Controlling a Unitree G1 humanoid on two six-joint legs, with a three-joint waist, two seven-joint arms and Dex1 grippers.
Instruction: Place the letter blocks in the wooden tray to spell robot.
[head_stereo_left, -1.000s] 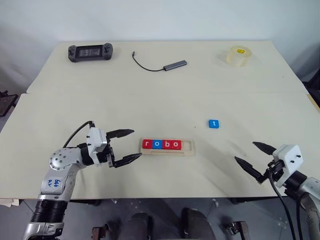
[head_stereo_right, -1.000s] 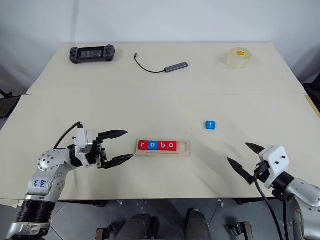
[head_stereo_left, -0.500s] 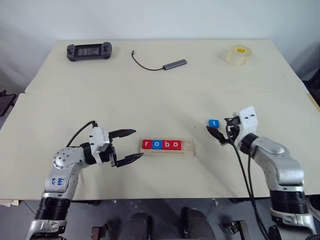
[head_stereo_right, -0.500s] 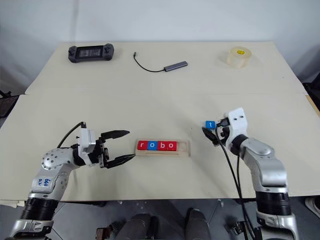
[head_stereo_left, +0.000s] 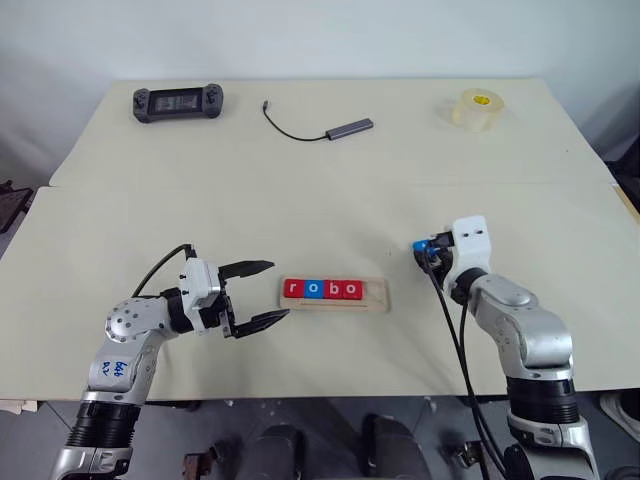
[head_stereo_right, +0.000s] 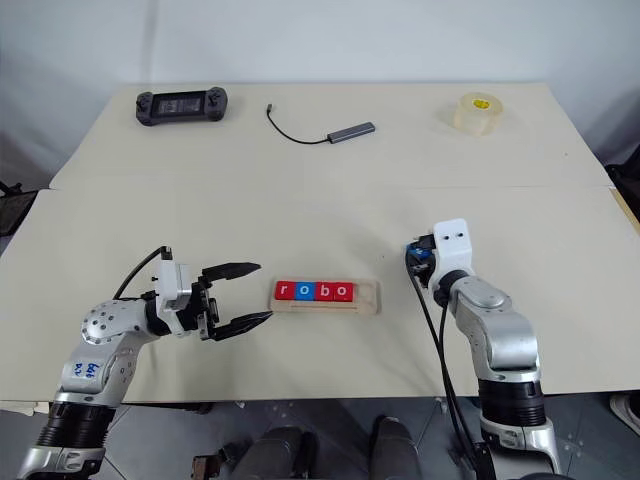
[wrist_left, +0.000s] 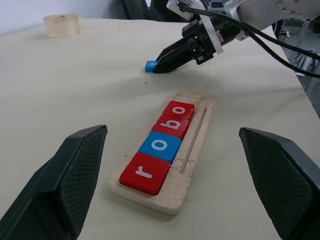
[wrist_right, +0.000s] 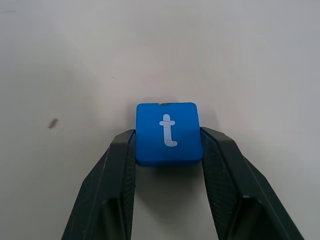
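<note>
Tray (head_stereo_left: 336, 292) lies to the left of my right pincer (wrist_right: 169, 145), which is clamped on the t block (wrist_right: 168, 133); its empty slot is at the near end. My left pincer (head_stereo_left: 257, 293) sits apart beside the tray's far end.

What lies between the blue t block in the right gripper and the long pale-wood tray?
Bare tabletop only. In the left eye view, nothing sits between the blue square t block, clamped by the right gripper, and the long pale-wood tray, whose last slot is empty.
</note>
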